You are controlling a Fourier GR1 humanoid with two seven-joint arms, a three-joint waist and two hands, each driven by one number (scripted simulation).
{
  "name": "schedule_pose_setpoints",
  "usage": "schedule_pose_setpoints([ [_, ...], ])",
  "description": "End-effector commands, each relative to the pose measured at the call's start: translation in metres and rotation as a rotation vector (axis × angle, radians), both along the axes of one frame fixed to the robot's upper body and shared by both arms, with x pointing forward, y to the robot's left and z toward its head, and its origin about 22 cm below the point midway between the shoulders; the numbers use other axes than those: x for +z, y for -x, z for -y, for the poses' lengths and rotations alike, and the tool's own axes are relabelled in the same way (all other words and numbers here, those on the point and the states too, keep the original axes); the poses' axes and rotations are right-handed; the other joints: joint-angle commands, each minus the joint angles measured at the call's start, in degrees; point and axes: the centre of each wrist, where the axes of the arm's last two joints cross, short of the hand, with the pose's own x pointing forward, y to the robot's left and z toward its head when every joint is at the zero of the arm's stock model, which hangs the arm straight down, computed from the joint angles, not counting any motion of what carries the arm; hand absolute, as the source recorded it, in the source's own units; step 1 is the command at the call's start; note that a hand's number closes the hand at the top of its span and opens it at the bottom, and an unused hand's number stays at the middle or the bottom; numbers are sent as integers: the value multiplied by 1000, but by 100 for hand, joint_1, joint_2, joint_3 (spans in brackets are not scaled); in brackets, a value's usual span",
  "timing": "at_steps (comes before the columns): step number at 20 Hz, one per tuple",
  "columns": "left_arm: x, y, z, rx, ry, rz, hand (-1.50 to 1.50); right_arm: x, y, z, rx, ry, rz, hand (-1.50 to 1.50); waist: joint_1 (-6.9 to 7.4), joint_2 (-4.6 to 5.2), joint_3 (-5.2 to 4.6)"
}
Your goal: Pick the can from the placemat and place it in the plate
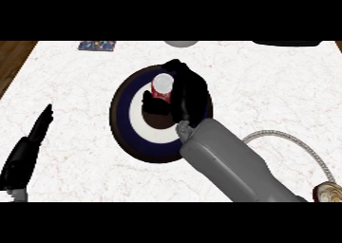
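Observation:
A red can with a white top (162,87) stands upright over the plate (129,118), a dark-rimmed round plate with a brown centre inside a white ring in the middle of the counter. My right hand (186,95) is curled round the can from its right side, and its grey forearm crosses the plate's lower right part. Whether the can's base touches the plate is hidden by the hand. My left hand (28,147) rests at the left edge with straight fingers pointing up and holds nothing. A loop of pale cord shows at the lower right behind the forearm.
A small dark patterned item (97,45) lies at the back left. A grey round object (181,43) and a dark shape (286,43) sit at the counter's far edge. A round tan object (334,193) is at the lower right. Wooden floor borders both sides.

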Motion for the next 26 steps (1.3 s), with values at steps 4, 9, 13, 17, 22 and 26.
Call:
schedule_pose_setpoints([
  [4,-14,7,-3,5,9,-13,0,-42,-12,-1,-83,-113,10,-150,-33,-1,0],
  [9,-23,5,2,44,-7,-15,0,-16,-7,-3,-119,-299,223,-150,-206,-42,0],
  [13,-3,18,-26,39,-4,-21,0,-18,-18,26,-263,-396,280,-150,-286,-81,6],
  [17,-9,19,-12,66,12,-15,0,-34,6,35,-324,-512,325,-150,-366,-88,6],
  [22,-8,10,-14,67,11,-9,0,-40,54,84,-301,-581,429,-150,-409,-60,16],
  [26,-13,23,-13,47,9,-15,0,-54,93,111,-299,-579,473,-150,-308,-47,21],
])
